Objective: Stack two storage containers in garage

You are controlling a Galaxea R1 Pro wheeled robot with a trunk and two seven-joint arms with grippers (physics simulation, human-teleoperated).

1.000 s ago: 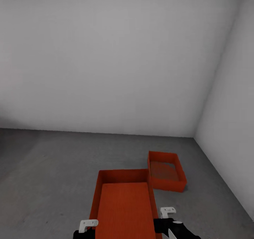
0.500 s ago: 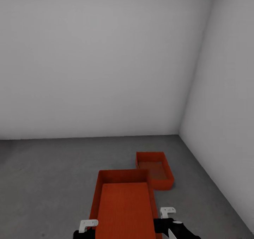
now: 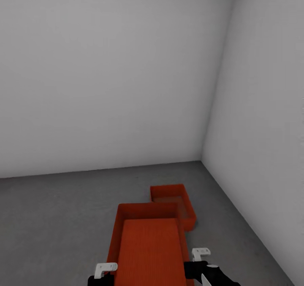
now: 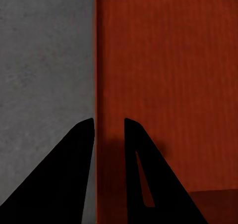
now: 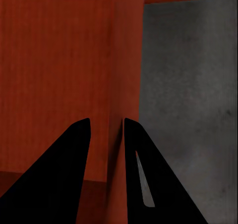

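Since a second ago, only the camera has turned. Both grippers, left gripper [image 3: 105, 270] and right gripper [image 3: 200, 253], pinch the carried bin's [image 3: 147, 248] side walls; the floor bin [image 3: 185, 212] waits just ahead for stacking.

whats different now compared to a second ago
The whole head view has swung, so the camera turned: the wall corner and the container on the floor now sit further left in the picture and nearer the carried container. That is no move of the floor bin itself. Unchanged: the left gripper and right gripper each still pinch a side wall of the carried container.
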